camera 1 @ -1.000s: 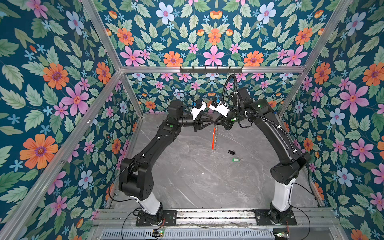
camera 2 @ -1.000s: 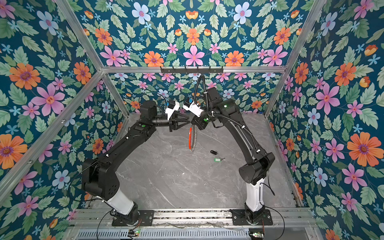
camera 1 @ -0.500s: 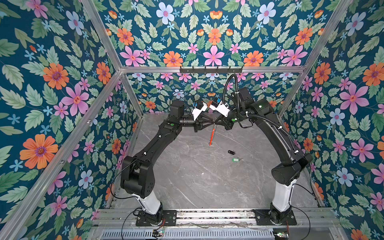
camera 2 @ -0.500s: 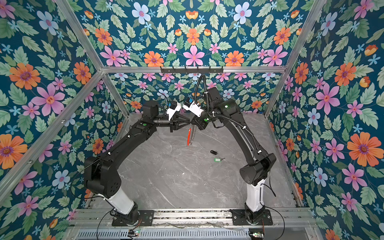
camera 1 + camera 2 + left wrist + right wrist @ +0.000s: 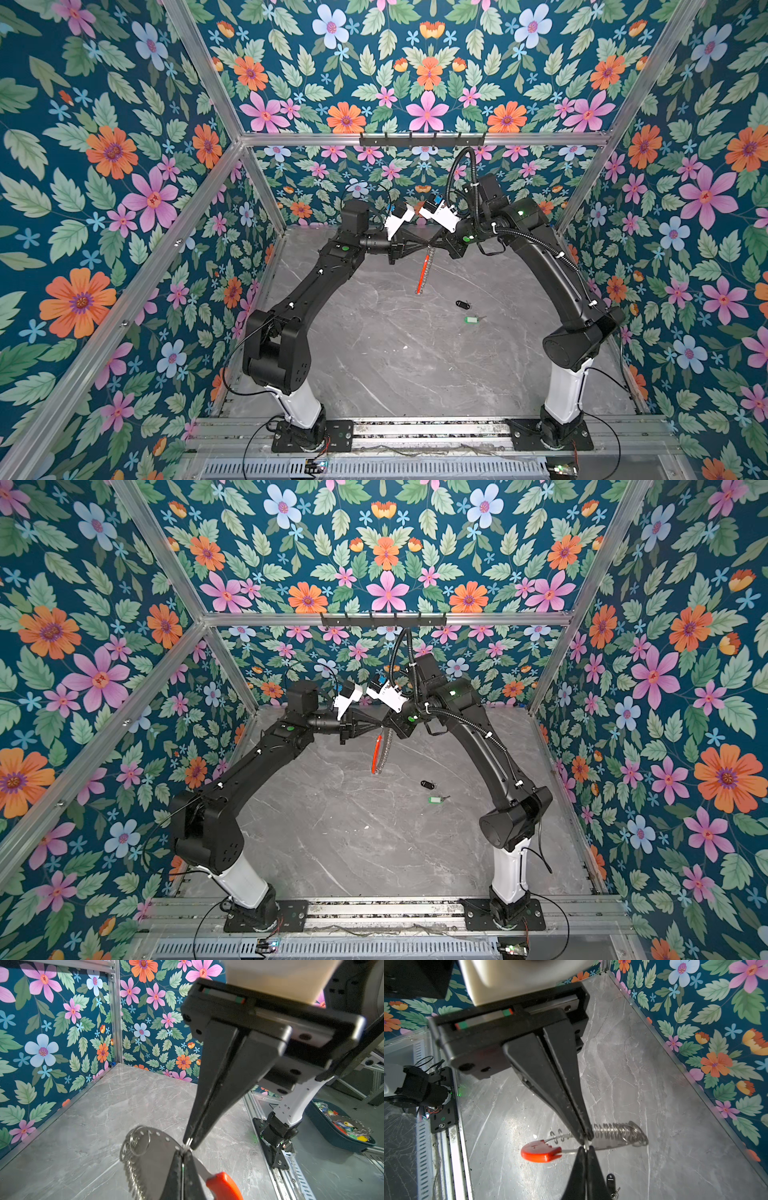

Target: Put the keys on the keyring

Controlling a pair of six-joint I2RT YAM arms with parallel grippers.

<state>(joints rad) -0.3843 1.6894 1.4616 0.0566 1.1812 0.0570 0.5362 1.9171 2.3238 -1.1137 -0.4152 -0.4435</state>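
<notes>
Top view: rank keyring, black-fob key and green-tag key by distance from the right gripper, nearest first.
1. keyring: gripped by the right gripper, hanging mid-air at centre back.
2. black-fob key: lying on the table, right of the keyring's lower end.
3. green-tag key: on the table just past the black one, closer to the front.

The keyring [image 5: 422, 274] hangs above the table [image 5: 374, 353], over its middle and toward the back edge. The left gripper [image 5: 427, 246] comes to it from the left and the right gripper [image 5: 433, 246] from the right. Their tips meet at the top of the keyring, and both are closed on it. The two keys lie on the table before the keyring and to its right. The fob key [image 5: 462, 305] is behind and the tag key [image 5: 471, 319] is just before it, near but apart.
</notes>
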